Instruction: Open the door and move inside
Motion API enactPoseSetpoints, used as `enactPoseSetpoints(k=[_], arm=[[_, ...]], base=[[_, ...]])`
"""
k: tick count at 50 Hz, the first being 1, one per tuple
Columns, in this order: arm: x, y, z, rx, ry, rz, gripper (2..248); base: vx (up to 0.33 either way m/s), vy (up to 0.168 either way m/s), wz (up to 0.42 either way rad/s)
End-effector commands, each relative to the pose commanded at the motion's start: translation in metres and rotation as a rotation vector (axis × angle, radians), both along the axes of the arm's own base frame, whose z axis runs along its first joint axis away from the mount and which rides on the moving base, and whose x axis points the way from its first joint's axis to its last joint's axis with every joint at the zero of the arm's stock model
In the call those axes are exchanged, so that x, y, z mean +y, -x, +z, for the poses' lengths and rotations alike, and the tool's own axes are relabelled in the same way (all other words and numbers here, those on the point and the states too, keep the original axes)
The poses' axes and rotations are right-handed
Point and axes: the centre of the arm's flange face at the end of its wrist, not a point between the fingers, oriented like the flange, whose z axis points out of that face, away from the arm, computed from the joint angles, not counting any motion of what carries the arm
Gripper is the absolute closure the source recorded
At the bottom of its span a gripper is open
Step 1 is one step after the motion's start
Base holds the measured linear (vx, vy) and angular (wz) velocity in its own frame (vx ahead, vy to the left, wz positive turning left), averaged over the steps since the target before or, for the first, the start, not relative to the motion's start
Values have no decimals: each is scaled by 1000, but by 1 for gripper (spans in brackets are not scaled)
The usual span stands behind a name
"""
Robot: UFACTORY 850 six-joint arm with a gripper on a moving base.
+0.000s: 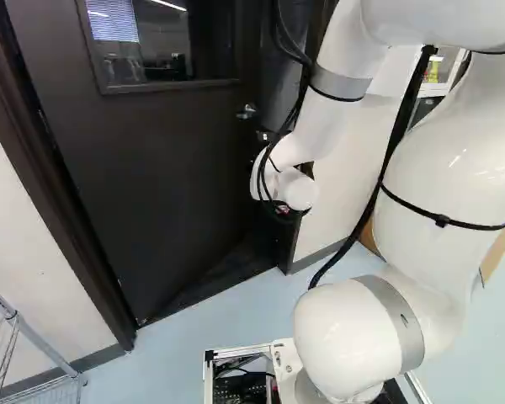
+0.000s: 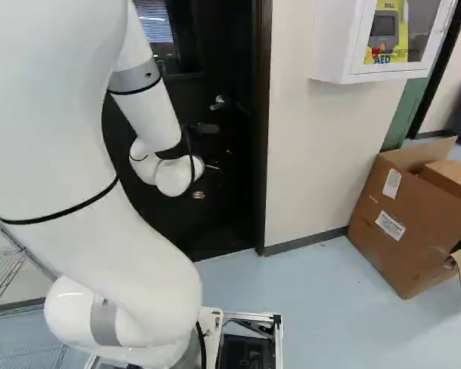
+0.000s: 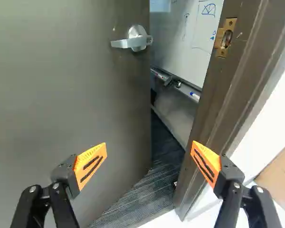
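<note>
A lever handle [image 3: 128,43] is fixed near the door's [image 3: 61,99] free edge; behind it, a whiteboard [image 3: 184,40] is being partly hidden.

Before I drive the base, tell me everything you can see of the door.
The door is a dark, smooth, upright slab, possibly painted metal, with a framed window high up and a silvery lever handle near its free edge. It stands ajar, swung away from the arm, leaving a gap between that edge and the door frame. The open gripper is before it, with no contact visible.
</note>
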Motion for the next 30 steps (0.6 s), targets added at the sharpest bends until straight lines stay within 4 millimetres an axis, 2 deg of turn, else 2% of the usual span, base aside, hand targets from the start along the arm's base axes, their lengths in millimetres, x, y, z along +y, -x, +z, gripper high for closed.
enactPoseSetpoints(k=[30], arm=[[0, 3, 0, 0, 0, 0, 3]], base=[[-1, -3, -4]])
